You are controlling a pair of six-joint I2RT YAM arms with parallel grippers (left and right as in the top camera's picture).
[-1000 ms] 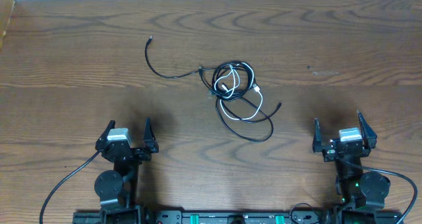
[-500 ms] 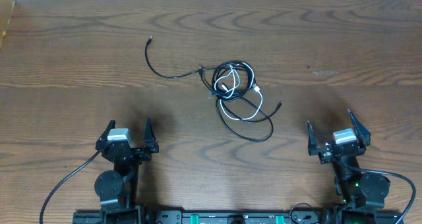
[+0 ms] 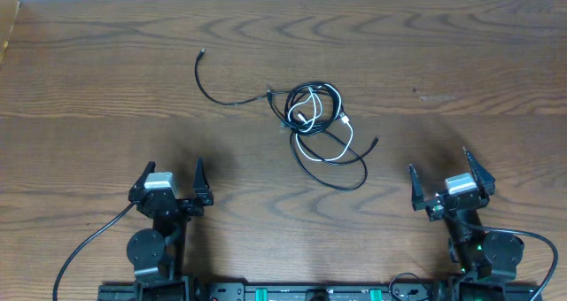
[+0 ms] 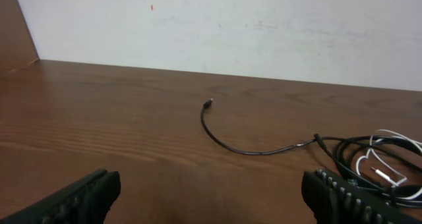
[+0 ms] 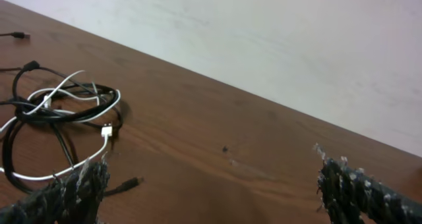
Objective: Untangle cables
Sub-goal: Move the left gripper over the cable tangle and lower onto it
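The cables point(image 3: 317, 124) lie tangled at the table's middle: a short white cord point(image 3: 345, 140) looped through two black cords. One black cord's tail point(image 3: 205, 81) trails off to the far left and ends in a small plug. The tangle also shows at the right edge of the left wrist view point(image 4: 376, 161) and at the left of the right wrist view point(image 5: 53, 112). My left gripper point(image 3: 170, 181) is open and empty, near the front left. My right gripper point(image 3: 447, 179) is open and empty, near the front right, turned slightly toward the tangle.
The wooden table point(image 3: 443, 62) ends at a white wall along the far edge. A raised wooden side point(image 3: 7, 27) stands at the far left corner. Thick black arm cables point(image 3: 84, 248) run by the arm bases at the front.
My right gripper has shifted a little left and turned slightly toward the tangle. The left gripper and the cables have not moved.
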